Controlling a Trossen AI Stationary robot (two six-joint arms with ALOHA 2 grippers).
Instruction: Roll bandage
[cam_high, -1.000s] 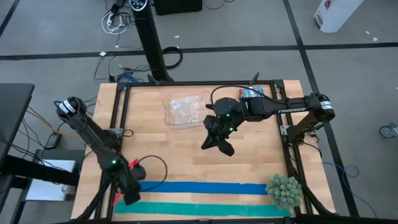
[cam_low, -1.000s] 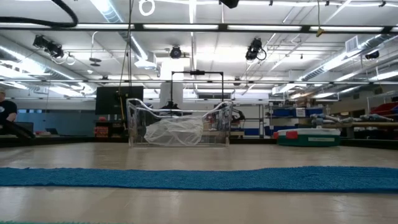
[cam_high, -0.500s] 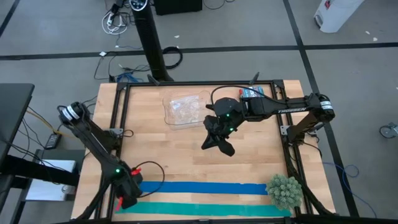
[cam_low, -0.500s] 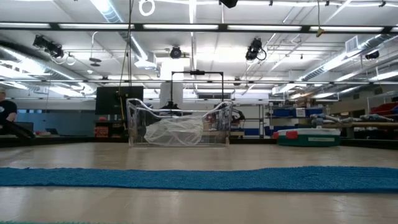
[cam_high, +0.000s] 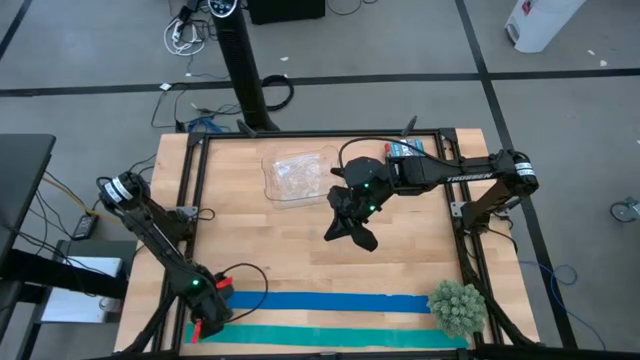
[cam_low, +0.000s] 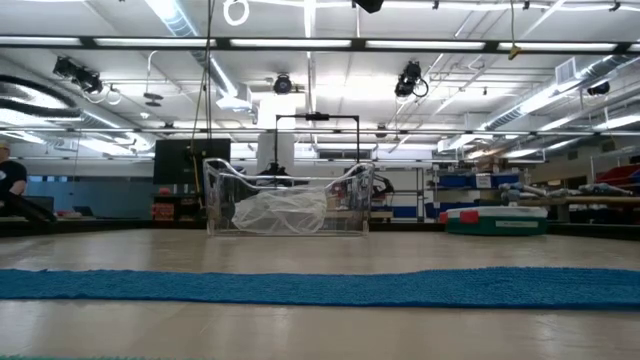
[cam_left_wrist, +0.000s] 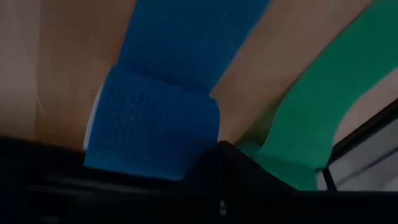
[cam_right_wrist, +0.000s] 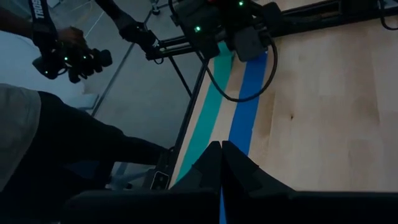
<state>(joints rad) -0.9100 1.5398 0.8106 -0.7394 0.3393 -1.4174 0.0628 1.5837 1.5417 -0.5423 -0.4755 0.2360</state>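
Observation:
The royal-blue bandage (cam_high: 325, 301) lies flat along the table's near side; in the low view it shows as a blue band (cam_low: 320, 287). Its left end is folded back over itself (cam_left_wrist: 152, 124). My left gripper (cam_high: 205, 318) is down at that end, with its fingers together. My right gripper (cam_high: 350, 232) hangs shut and empty above the middle of the table, far from the bandage (cam_right_wrist: 245, 106). Neither gripper shows in the low view. My left gripper meets the bandage's folded-over left end (cam_left_wrist: 186, 155), coming from the table's left and slanting down. The fold's edge lies over one dark finger (cam_left_wrist: 124, 193). The fingers hide how many layers are between them. The rest of the strip lies flat on the table.
A teal-green strip (cam_high: 330, 337) lies along the near edge, just beside the bandage. A clear plastic tray (cam_high: 295, 178) with a crumpled bag stands at the far middle. A green spiky ball (cam_high: 457, 305) sits near the right end. A person (cam_right_wrist: 25, 130) stands beyond the table's left side.
My left gripper has moved a little toward the table's near edge at the bandage's left end. The bandage's long stretch has stayed where it was.

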